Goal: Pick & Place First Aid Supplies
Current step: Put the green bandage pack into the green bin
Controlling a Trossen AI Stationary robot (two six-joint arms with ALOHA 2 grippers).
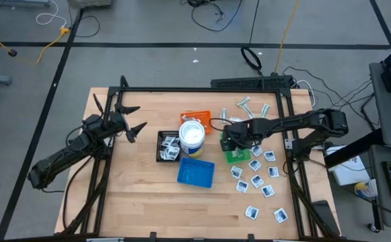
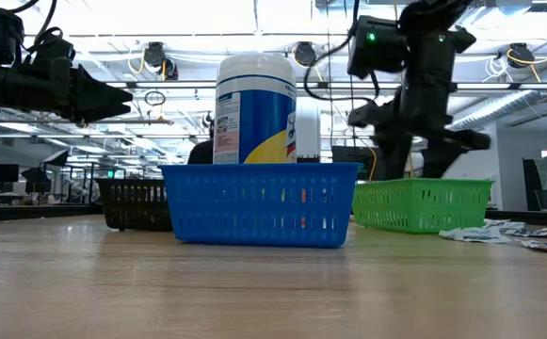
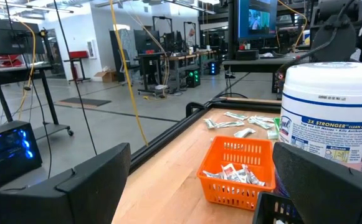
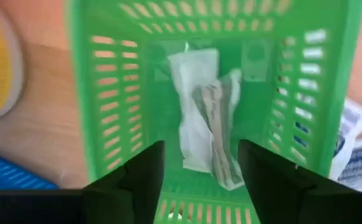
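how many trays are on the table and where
4. The orange tray sits farthest back, beside the white tub; the black tray is left of the tub; the blue tray is nearest the front; the green tray lies under the right end effector.

Wooden table (image 1: 141, 195), four trays (image 1: 196, 173), tub (image 1: 192, 136), scattered packets (image 1: 256, 181)

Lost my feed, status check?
Right gripper open above green slotted tray. Pale wrapped strips lie inside. Left gripper open, idle.
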